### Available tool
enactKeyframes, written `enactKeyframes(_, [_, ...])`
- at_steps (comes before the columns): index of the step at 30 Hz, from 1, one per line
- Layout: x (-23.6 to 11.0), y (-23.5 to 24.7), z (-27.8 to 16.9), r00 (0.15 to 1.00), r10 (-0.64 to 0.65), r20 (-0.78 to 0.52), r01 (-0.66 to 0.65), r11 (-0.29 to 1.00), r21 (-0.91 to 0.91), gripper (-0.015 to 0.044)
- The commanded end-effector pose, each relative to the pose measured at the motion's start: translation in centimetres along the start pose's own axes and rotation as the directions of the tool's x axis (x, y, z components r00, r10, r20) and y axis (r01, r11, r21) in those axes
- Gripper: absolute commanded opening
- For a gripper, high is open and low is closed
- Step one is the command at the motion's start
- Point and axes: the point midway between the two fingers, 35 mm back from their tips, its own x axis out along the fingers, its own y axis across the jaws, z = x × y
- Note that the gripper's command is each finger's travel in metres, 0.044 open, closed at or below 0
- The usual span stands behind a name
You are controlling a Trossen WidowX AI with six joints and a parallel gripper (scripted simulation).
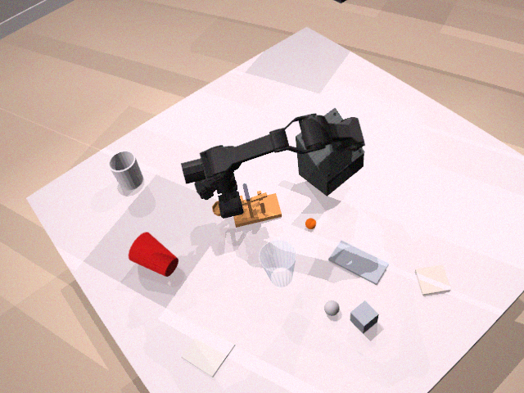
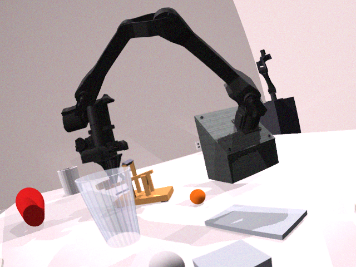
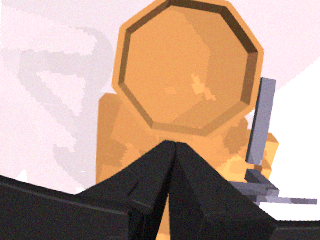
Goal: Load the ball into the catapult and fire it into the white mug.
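Note:
The wooden catapult (image 1: 264, 211) (image 2: 155, 196) stands on the white mat (image 1: 381, 178) left of the arm's base. Its throwing arm is pushed down low, and its octagonal spoon cup (image 3: 187, 67) is empty in the wrist view. My gripper (image 1: 230, 209) (image 2: 111, 168) (image 3: 172, 152) is shut with nothing between the fingers, its tips on the arm just behind the cup. The orange ball (image 1: 310, 223) (image 2: 197, 196) lies on the mat to the right of the catapult. The white mug (image 1: 125, 169) (image 2: 68, 179) stands upright at the far left.
A red cup (image 1: 152, 255) (image 2: 30, 206) lies on its side. A clear glass (image 1: 277, 262) (image 2: 110, 207) stands in front of the catapult. A grey slab (image 1: 358, 261) (image 2: 256, 219), grey cube (image 1: 363, 315), white ball (image 1: 332, 308) and two flat tiles (image 1: 432, 280) (image 1: 208, 357) lie nearer.

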Motion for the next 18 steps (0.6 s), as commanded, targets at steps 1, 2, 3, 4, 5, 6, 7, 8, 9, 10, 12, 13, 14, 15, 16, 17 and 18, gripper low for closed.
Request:
enactKeyframes(1, [1.0, 0.1, -0.1, 1.0, 0.002, -0.008, -0.002, 1.0, 0.002, 0.0])
enactKeyframes(2, [1.1, 0.1, -0.1, 1.0, 0.002, -0.008, -0.002, 1.0, 0.002, 0.0])
enactKeyframes(3, [1.3, 0.1, -0.1, 1.0, 0.002, -0.008, -0.002, 1.0, 0.002, 0.0])
enactKeyframes(4, [1.5, 0.1, -0.1, 1.0, 0.003, -0.008, -0.003, 1.0, 0.002, 0.0])
enactKeyframes(5, [1.6, 0.1, -0.1, 1.0, 0.003, -0.008, -0.003, 1.0, 0.002, 0.0])
enactKeyframes(6, [0.7, 0.0, 0.1, 1.0, 0.0, 0.003, 0.0, 1.0, -0.001, 0.0])
enactKeyframes(7, [0.7, 0.0, 0.1, 1.0, 0.0, 0.003, 0.0, 1.0, -0.001, 0.0])
enactKeyframes(8, [0.7, 0.0, 0.1, 1.0, 0.0, 0.003, 0.0, 1.0, -0.001, 0.0])
enactKeyframes(9, [0.7, 0.0, 0.1, 1.0, 0.0, 0.003, 0.0, 1.0, -0.001, 0.0])
enactKeyframes(10, [0.7, 0.0, 0.1, 1.0, 0.0, 0.003, 0.0, 1.0, -0.001, 0.0])
enactKeyframes(12, [0.7, 0.0, 0.1, 1.0, 0.0, 0.003, 0.0, 1.0, -0.001, 0.0])
enactKeyframes(13, [0.7, 0.0, 0.1, 1.0, 0.0, 0.003, 0.0, 1.0, -0.001, 0.0])
enactKeyframes(14, [0.7, 0.0, 0.1, 1.0, 0.0, 0.003, 0.0, 1.0, -0.001, 0.0])
enactKeyframes(15, [0.6, 0.0, 0.2, 1.0, 0.0, 0.002, 0.0, 1.0, -0.001, 0.0026])
enactKeyframes(16, [0.2, 0.1, 0.5, 1.0, 0.0, 0.001, 0.0, 1.0, -0.001, 0.0052])
enactKeyframes(17, [-0.5, 0.1, 1.0, 1.0, 0.0, 0.0, 0.0, 1.0, -0.001, 0.0079])
enactKeyframes(18, [-1.3, 0.1, 1.5, 1.0, 0.0, -0.002, 0.0, 1.0, 0.0, 0.0105])
